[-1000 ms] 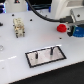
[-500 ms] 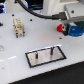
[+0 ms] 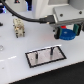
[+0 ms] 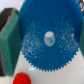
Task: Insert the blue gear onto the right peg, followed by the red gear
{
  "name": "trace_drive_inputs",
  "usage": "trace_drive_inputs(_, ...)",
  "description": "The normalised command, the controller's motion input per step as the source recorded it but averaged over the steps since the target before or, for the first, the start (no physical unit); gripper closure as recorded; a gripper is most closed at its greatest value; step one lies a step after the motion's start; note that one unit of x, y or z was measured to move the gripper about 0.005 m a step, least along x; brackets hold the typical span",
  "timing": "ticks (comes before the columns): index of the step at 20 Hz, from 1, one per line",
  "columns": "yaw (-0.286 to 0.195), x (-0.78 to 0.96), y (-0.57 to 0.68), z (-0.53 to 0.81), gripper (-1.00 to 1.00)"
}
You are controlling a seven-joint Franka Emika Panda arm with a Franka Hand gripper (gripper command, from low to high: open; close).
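Note:
My gripper (image 3: 66, 30) is shut on the blue gear (image 3: 66, 33) and holds it above the table, at the exterior view's right and beyond the plate. In the wrist view the blue gear (image 4: 40, 25) fills the frame between the green finger pads (image 4: 9, 40). The red gear (image 4: 22, 79) lies on the white table just below it; in the exterior view it is mostly hidden behind the gripper. The grey plate with black border (image 3: 45, 59) lies in front, with the right peg (image 3: 51, 50) and a second peg (image 3: 36, 54) standing upright and bare.
A small beige object (image 3: 19, 27) stands at the exterior view's back left. A black cable (image 3: 35, 19) runs from the back to the gripper. Blue equipment (image 3: 30, 6) sits at the back edge.
The gripper with the blue gear has moved left and now mostly covers the red gear, which showed to the left of it in the earlier exterior frames. The plate has not moved.

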Motion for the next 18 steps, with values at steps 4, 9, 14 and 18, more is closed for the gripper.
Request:
trace_drive_inputs(4,0.000,0.42,-0.36,0.01,1.00)
trace_drive_inputs(9,0.000,0.38,-0.29,0.00,1.00)
trace_drive_inputs(14,0.000,0.36,-0.24,0.00,1.00)
trace_drive_inputs(18,0.000,0.41,-0.14,0.00,1.00)
